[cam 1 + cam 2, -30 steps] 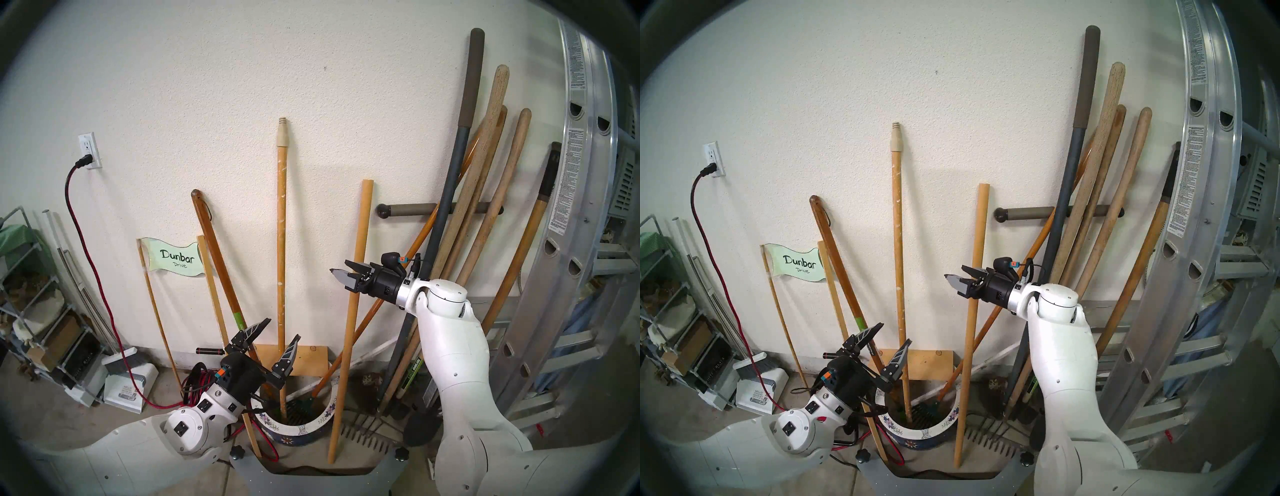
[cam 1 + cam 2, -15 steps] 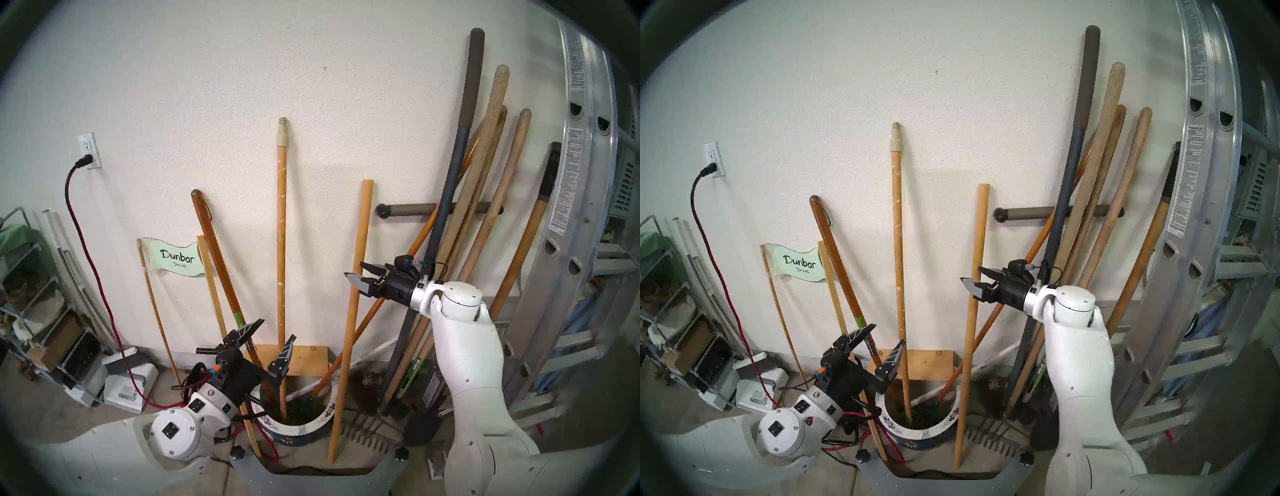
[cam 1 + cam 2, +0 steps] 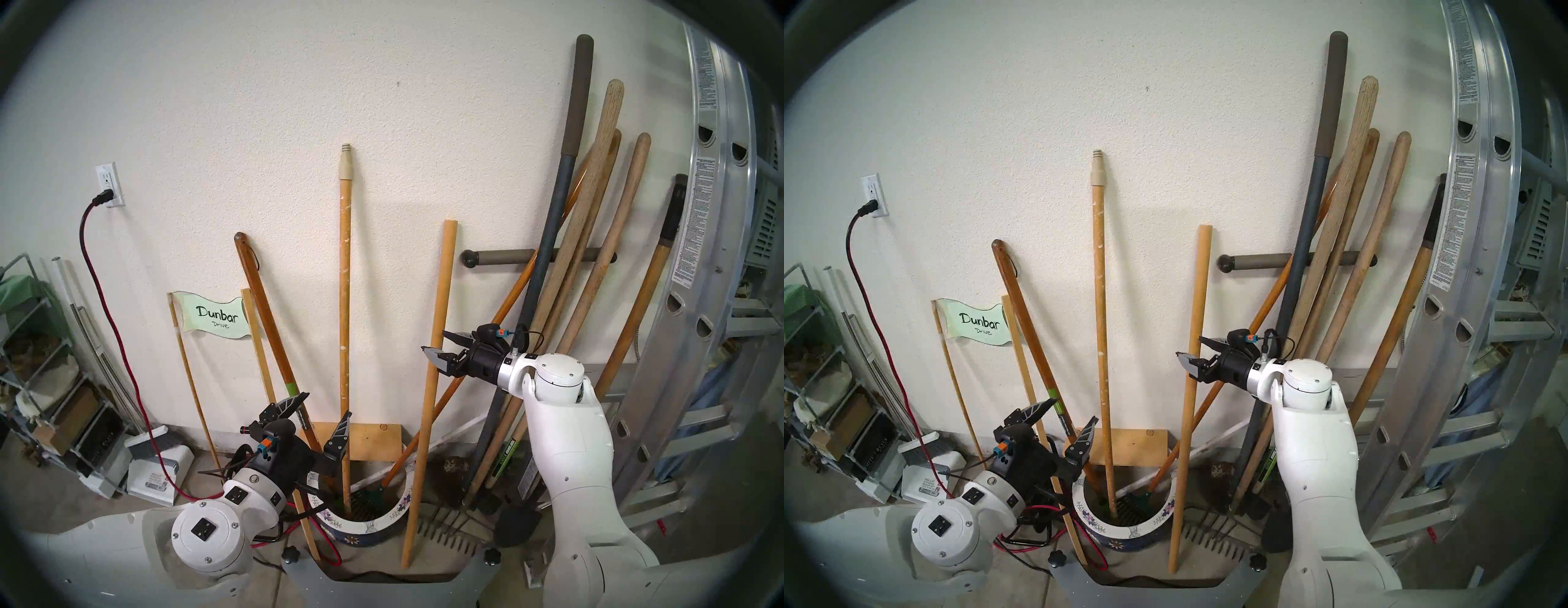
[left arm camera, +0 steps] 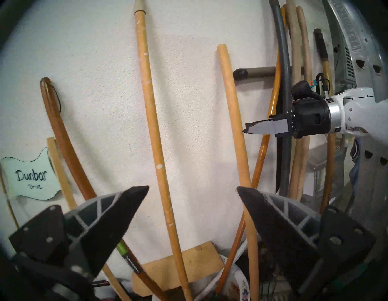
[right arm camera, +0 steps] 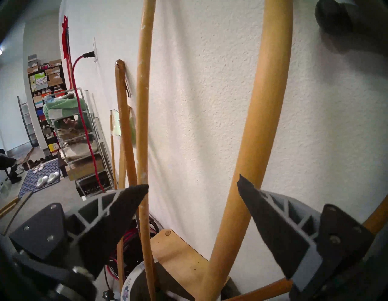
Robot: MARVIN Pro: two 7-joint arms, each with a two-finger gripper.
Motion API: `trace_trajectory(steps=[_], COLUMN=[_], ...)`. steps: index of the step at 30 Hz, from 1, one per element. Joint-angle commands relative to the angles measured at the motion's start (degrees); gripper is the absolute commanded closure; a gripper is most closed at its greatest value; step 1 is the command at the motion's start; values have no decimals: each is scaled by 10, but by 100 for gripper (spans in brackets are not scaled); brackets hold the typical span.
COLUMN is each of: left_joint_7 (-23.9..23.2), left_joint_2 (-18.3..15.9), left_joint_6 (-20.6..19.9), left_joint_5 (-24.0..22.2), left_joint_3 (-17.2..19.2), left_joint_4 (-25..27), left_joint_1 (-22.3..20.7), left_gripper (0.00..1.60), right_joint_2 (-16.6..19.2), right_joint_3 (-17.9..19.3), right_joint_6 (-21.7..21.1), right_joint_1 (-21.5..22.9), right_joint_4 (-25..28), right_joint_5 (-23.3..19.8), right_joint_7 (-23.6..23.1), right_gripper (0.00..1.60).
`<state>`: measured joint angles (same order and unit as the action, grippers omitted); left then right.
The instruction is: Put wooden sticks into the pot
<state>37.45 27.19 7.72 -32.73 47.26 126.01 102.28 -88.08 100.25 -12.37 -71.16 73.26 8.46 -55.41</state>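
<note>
The paint-flecked wooden stick [image 3: 344, 297] with a cream tip stands in the pot [image 3: 369, 527], a blue planter with a white flowered rim, and leans on the wall. The plain wooden stick [image 3: 441, 297] leans beside it, its foot on the floor just right of the pot. My right gripper [image 3: 434, 342] is open with this plain stick [image 5: 262, 126] between its fingers, close to the right finger [image 5: 273, 220]. My left gripper [image 3: 327, 403] hangs open, low and left of the pot, holding nothing. From its wrist, the flecked stick [image 4: 151, 117] shows beyond the gap.
A dark-brown handle [image 3: 263, 305], a thin slat [image 3: 259, 352] and a "Dunbar Drive" flag [image 3: 212, 316] lean at the left. Garden tool handles [image 3: 594, 254] and an aluminium ladder [image 3: 712, 254] crowd the right. A rake [image 3: 449, 535] lies on the floor, with a red cord [image 3: 106, 297] at the left.
My right gripper has drawn back to the right and dipped slightly, staying open around the plain stick. The left gripper has risen slightly and shifted left, away from the flecked stick.
</note>
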Motion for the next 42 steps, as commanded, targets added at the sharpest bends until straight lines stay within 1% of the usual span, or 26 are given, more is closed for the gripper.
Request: trace_trajectory(steps=[1,4,6,7,8,9,11,13,17,22,25,29,33,34,35,36,37,38,39,40,41,42], left_joint_7=[61,79,85,87,87,87,81,80,81,83,84,95,102,104,106,107,109,109,111,113,114,115], left_joint_2=[-28,-24,-16,-11,-3,0,6,13,21,26,23,14,8,6,4,3,2,2,1,0,-1,-1], left_joint_6=[-70,-98,-126,-131,-147,-151,-144,-148,-156,-153,-147,-147,-141,-140,-140,-140,-140,-140,-139,-138,-137,-136], left_joint_5=[-20,-28,-32,-25,-26,-27,-15,-9,2,18,21,23,24,24,24,24,24,24,24,25,25,26], left_joint_3=[-8,-18,-20,-22,-18,-19,-23,-28,-36,-44,-46,-48,-52,-52,-52,-52,-53,-53,-53,-54,-54,-54], left_joint_4=[50,57,60,57,58,56,49,45,38,28,27,40,40,42,44,45,47,47,48,49,50,50], left_joint_1=[5,-9,-18,-20,-21,-23,-28,-33,-41,-46,-45,-39,-33,-32,-32,-31,-31,-31,-30,-29,-29,-28], left_gripper=[0,0,0,0,0,0,0,0,0,0,0,0,0,0,0,0,0,0,0,0,0,0], right_joint_2=[7,5,2,1,-1,-2,-4,-7,-9,-12,-12,-12,-12,-12,-12,-13,-13,-13,-13,-13,-13,-12], right_joint_3=[16,19,17,16,15,14,13,13,5,1,1,0,2,2,0,0,-1,-1,-1,-2,-2,-2], right_joint_6=[4,10,15,16,18,21,28,31,39,52,60,78,87,89,90,90,91,91,93,97,98,100], right_joint_1=[7,16,24,29,34,39,54,68,91,119,133,152,165,166,168,168,169,169,170,172,173,174], right_joint_4=[-6,-27,-40,-44,-51,-58,-79,-96,-126,-165,-189,-232,-260,-263,-267,-268,-270,-270,-273,-280,-284,-287], right_joint_5=[7,11,14,16,18,19,20,17,26,32,34,39,37,37,39,39,39,39,40,40,40,40], right_joint_7=[26,32,36,38,40,42,47,46,53,66,71,81,79,79,78,79,78,78,79,79,79,78], right_gripper=[0,0,0,0,0,0,0,0,0,0,0,0,0,4,29,92,99,99,114,146,160,160])
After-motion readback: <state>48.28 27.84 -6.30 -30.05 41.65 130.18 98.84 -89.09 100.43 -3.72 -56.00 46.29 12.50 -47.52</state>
